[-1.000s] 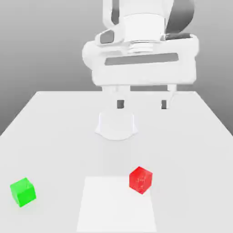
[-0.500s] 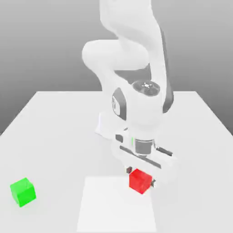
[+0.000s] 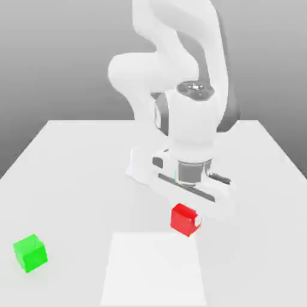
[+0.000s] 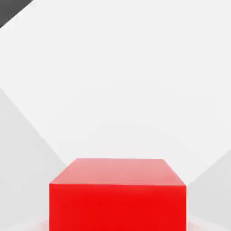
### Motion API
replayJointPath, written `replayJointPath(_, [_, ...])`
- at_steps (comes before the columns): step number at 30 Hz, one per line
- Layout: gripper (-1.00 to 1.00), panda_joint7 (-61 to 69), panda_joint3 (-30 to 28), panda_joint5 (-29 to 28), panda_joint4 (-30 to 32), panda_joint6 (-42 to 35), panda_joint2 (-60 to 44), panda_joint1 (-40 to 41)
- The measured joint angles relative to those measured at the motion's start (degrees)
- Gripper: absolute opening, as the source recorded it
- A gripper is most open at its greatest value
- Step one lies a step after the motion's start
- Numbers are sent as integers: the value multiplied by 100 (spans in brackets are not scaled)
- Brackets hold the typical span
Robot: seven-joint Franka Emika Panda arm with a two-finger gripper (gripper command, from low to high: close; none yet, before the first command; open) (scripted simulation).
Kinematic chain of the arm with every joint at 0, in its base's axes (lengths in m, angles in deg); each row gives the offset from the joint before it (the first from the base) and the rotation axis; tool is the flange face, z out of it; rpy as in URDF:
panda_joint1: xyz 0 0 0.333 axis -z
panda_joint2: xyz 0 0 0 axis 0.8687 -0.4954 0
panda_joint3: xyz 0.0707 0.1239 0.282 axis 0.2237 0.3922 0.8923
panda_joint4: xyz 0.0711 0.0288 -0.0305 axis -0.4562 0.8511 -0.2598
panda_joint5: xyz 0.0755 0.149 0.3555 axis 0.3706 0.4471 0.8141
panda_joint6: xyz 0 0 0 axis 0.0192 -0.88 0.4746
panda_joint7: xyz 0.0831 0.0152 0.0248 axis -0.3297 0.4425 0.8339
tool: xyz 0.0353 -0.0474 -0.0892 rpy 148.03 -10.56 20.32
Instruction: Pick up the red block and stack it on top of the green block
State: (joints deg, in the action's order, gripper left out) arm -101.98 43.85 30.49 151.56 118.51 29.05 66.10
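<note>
Red block (image 3: 185, 219) is clamped in my hand (image 3: 187, 218), gripped between the two fingers, with one pale fingertip (image 3: 198, 220) showing against its side toward the exterior view's right. I have it up off the counter (image 3: 72, 180) now, higher than where it was resting half a second ago, and it hangs directly below the body of the hand, slightly turned to the exterior camera. In the hand view I see two of its faces, a paler pink one and a saturated red one, with the pale counter beyond.

Green block (image 3: 30, 253) sits on the counter, well apart from my hand toward the exterior view's left and nearer that camera. It hasn't moved, and nothing is stacked on it. A white square (image 3: 154, 270) lies flat on the counter, nearer the exterior camera than the hand and mostly off to the exterior view's left of it. Behind the hand, my white arm (image 3: 193, 120) bends back to its base (image 3: 139, 166), which stands on the counter farther from the exterior camera.
</note>
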Motion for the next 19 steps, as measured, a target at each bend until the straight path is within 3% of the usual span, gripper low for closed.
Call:
replayJointPath(10, [-100, 2381, -1244, -108, -1585, -948, -646, 2466])
replayJointPath(15, [-100, 2702, -1220, -15, -1788, -269, -1531, 2630])
replayJointPath(16, [100, 2719, -1206, 4, -1796, -139, -1669, 2643])
replayJointPath(19, [100, 2719, -1205, 4, -1796, -139, -1669, 2643])
